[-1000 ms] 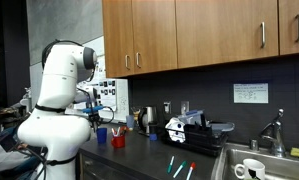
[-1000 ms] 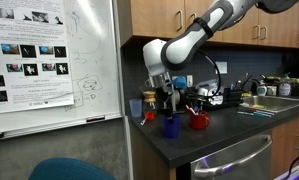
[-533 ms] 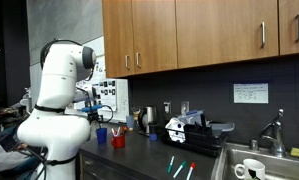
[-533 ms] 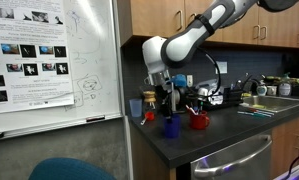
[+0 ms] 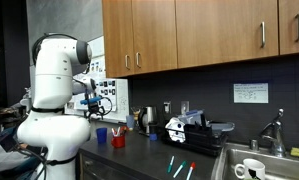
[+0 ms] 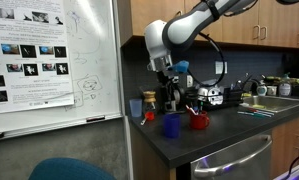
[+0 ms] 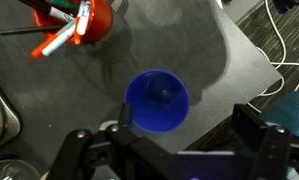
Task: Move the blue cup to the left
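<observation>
Your gripper is up and off. 1 second ago it sat low around the blue cup; now it hangs above it with clear air between. The jaws are spread wide and hold nothing. In the wrist view the 2 fingers stand well apart either side of the frame, and the blue cup sits below them, touching neither.

The cup itself hasn't budged across that second. It stands upright on the countertop, near the front edge, just beside the red cup with the pens. So that reads as a release: you've let go and you're lifting clear. If this is the spot you wanted to the left, the move looks as good as done and only the retreat is left.

Looking outward, the blue cup is a plain cylinder, solid blue, smooth and slightly glossy, with an open round mouth, no handle in sight and nothing visible inside. The red cup has a handle, with pens leaning out of it at angles. The countertop is dark, matte and faintly speckled, with a sharp corner showing in the wrist view.
</observation>
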Motion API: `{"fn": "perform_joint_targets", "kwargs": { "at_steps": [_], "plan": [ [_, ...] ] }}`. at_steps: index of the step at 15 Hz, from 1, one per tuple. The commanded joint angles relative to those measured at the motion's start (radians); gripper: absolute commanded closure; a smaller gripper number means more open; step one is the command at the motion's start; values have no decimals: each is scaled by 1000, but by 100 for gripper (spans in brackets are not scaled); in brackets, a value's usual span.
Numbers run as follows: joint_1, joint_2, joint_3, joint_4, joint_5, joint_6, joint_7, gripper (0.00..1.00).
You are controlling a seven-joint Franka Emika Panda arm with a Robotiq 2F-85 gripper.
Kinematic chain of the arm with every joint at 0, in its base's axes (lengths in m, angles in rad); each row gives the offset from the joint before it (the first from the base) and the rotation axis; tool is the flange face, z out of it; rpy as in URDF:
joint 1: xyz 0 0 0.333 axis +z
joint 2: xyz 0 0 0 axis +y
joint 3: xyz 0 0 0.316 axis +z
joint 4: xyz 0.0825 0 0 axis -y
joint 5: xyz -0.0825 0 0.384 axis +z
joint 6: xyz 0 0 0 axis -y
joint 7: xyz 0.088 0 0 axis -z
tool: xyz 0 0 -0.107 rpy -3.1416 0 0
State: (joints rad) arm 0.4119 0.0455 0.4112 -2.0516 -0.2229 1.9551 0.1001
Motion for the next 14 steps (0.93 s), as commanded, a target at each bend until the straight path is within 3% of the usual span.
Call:
{"fn": "perform_joint_targets", "kwargs": {
  "at_steps": [1, 3, 7, 14],
  "plan": [
    [-19, -98, -22, -44, 58, -58, 62, 0],
    [-34, -152, -35, -96, 99, -62, 113, 0],
    [-77, -265, -70, -254, 153, 47, 157, 0],
    [-164, -443, -159, -492, 174, 227, 140, 0]
  ]
}}
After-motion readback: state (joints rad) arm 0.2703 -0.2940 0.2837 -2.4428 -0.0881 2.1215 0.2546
